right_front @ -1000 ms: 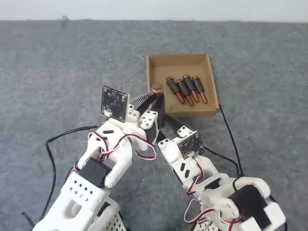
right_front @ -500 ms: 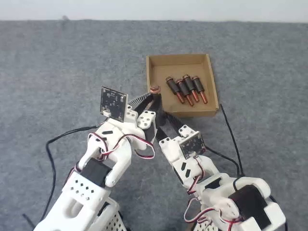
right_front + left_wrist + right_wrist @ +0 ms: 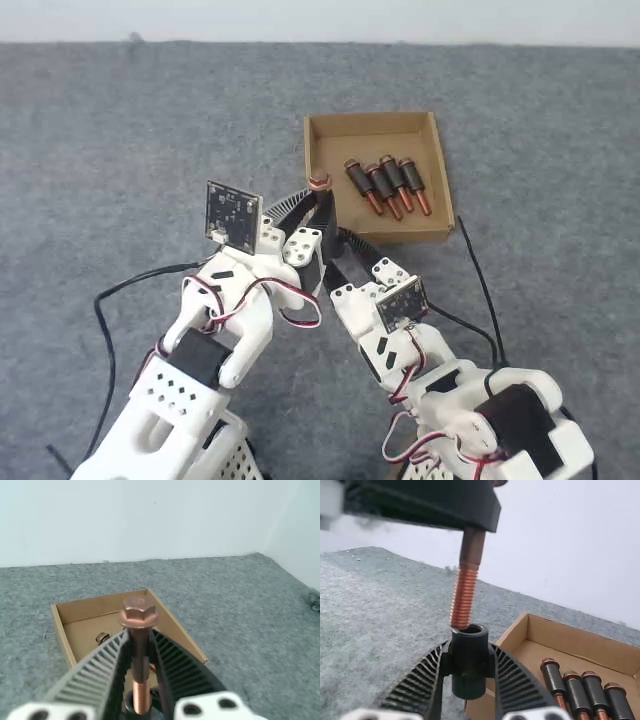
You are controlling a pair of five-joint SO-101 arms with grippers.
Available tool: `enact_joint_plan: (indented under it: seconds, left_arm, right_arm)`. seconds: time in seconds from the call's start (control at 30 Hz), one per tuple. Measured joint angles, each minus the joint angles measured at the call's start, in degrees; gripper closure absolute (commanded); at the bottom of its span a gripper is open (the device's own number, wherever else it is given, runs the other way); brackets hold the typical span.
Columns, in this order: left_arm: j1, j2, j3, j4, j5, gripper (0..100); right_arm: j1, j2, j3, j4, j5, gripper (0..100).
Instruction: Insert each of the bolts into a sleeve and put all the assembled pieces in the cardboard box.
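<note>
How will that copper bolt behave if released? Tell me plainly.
The bolt looks like solid metal, so it is probably stiff and heavy for its size. Laid down, its round shank would likely roll in an arc about the wider hex head. Its smooth upper shank might slip within the left hand.

You have: bolt (image 3: pixel 139 615), shiny coppery metal; sleeve (image 3: pixel 469 656), matt black; cardboard box (image 3: pixel 365 135), matt brown; counter (image 3: pixel 150 130), rough grey felt.

looks like a robotics lab bench: grey felt tabletop (image 3: pixel 100 130), plain white wall (image 3: pixel 150 520), loose black cables (image 3: pixel 472 262).
</note>
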Motion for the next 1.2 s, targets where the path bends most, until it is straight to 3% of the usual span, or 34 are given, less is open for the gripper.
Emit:
enact_joint_plan:
  seconds: [0.33,0.53,1.2]
  left_arm:
    - [0.00,0.00,0.00,0.00,0.26,99]
    - [0.00,0.00,0.00,0.00,4.66,99]
    - [0.00,0.00,0.00,0.00,4.92,99]
  right_arm:
    - [0.00,0.00,0.00,0.00,0.00,99.2]
    - [1.05,0.00,0.00,0.00,-6.15,99.2]
    - [1.14,0.00,0.00,0.00,-6.51,99.2]
